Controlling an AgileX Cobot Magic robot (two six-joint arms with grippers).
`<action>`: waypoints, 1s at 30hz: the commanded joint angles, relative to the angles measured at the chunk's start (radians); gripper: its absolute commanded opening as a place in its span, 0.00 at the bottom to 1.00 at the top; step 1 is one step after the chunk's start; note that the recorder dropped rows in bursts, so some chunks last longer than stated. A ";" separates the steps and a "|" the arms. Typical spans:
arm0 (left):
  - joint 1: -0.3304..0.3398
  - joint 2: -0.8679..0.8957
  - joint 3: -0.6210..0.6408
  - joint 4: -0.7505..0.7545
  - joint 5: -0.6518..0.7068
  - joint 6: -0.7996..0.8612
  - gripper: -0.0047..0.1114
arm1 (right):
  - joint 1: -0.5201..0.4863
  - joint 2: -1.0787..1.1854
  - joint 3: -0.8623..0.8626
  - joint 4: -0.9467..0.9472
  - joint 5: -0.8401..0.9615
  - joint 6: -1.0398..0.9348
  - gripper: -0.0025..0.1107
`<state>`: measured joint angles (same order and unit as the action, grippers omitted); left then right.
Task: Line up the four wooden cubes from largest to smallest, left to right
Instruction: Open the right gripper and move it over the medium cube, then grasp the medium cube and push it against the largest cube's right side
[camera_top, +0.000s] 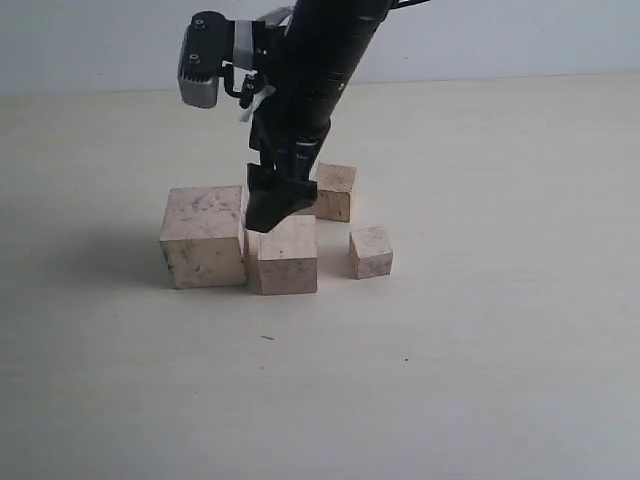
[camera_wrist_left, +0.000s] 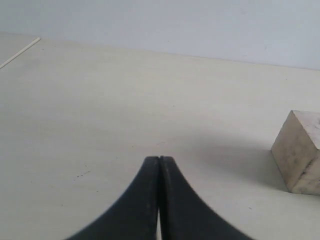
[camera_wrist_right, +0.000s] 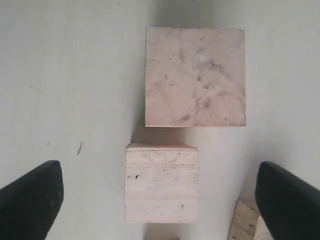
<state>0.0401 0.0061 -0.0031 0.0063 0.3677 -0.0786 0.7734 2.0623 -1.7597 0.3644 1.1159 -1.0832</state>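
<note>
On the pale tabletop (camera_top: 480, 380), the largest cube (camera_top: 203, 237) sits at the left of the exterior view. The second-largest cube (camera_top: 283, 255) is just beside it on the right, and the smallest cube (camera_top: 371, 251) stands apart further right. The third cube (camera_top: 335, 190) is set back behind that row. My right gripper (camera_top: 280, 208) hangs directly over the second-largest cube, its fingers (camera_wrist_right: 30, 195) spread wide to either side and holding nothing. From the wrist I can see bare tabletop between each finger and the block. My left gripper (camera_wrist_left: 159, 161) hovers well above open tabletop with its fingers pressed together and empty. A lone cube (camera_wrist_left: 300, 152) stands off to one side of it; which of the four it is I cannot tell.
</note>
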 joint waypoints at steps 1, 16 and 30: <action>-0.002 -0.006 0.003 -0.006 -0.014 -0.004 0.04 | -0.002 0.005 -0.002 -0.013 0.011 0.012 0.89; -0.002 -0.006 0.003 -0.006 -0.014 -0.004 0.04 | -0.002 0.107 0.089 -0.084 -0.163 0.012 0.89; -0.002 -0.006 0.003 -0.006 -0.014 -0.004 0.04 | -0.002 0.195 0.095 -0.070 -0.168 0.012 0.73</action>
<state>0.0401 0.0061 -0.0031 0.0063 0.3677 -0.0786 0.7734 2.2449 -1.6683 0.2876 0.9574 -1.0769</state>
